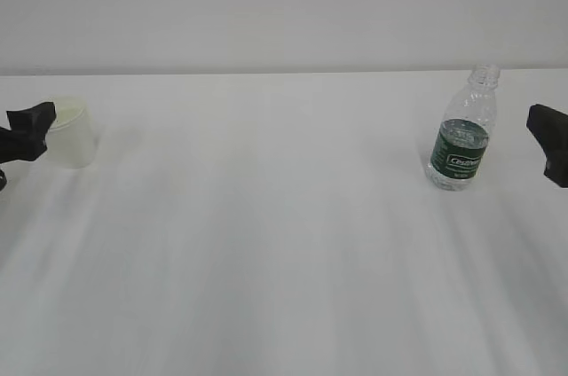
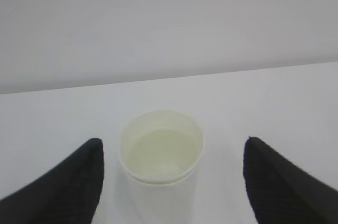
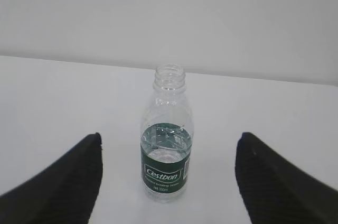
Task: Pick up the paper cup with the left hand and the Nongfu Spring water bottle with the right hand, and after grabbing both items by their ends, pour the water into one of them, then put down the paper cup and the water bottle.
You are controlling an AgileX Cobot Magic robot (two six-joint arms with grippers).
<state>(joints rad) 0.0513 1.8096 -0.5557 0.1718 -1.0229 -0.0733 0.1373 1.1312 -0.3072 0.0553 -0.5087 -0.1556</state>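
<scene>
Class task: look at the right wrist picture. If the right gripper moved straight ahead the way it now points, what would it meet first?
Most likely the water bottle, standing upright and centred between the right gripper's open fingers. Nothing shows between them, though the gap is hard to judge. Beyond it is only bare table.

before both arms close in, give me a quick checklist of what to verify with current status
1. Left gripper open: ok, the fingers stand wide on both sides of the paper cup.
2. Cup upright and lined up between the left fingers: ok, with a gap on each side and no contact.
3. Right gripper open: ok.
4. Cestbon water bottle upright, capless and roughly centred ahead of the right fingers: ok.
5. Water in the bottle: ok, the level shows near the top of the label.
6. Cup empty: cannot tell; the pale inside could hold clear liquid.
7. Right gripper far enough forward to clamp: not ok; in the exterior view it sits off to the side of the bottle.
</scene>
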